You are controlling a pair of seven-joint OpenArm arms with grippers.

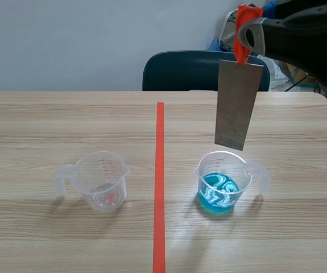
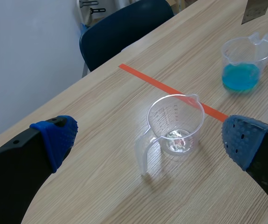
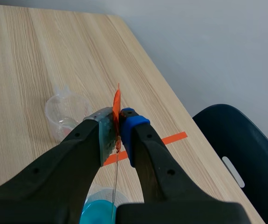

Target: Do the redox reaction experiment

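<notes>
**Metal strip poised over the blue cup**

The right jaws are clamped on the orange-red tab (image 3: 117, 105) at the upper end of the metal strip (image 1: 238, 105), which is pinched edge-on between the pads (image 3: 130, 126). The strip hangs almost plumb from the raised right arm. Its lower edge sits just above the rim of the cup of blue liquid (image 1: 223, 182) and is not yet dipped.

The left jaws stand wide apart with nothing between them. Their blue pads (image 2: 57, 137) flank the clear cup (image 2: 175, 123), which lies ahead of them across the red tape line (image 1: 160, 182) from the blue cup.

The strip looks thin, stiff, light and smooth, so it would probably slip if held on bare metal. The taped end seems the right place to hold it, since that leaves the lower face clean for the liquid. Held from one end, the strip may swing. The plastic cup looks light enough to skid or tip on the bench (image 1: 38, 125) if its rim is nudged.
</notes>
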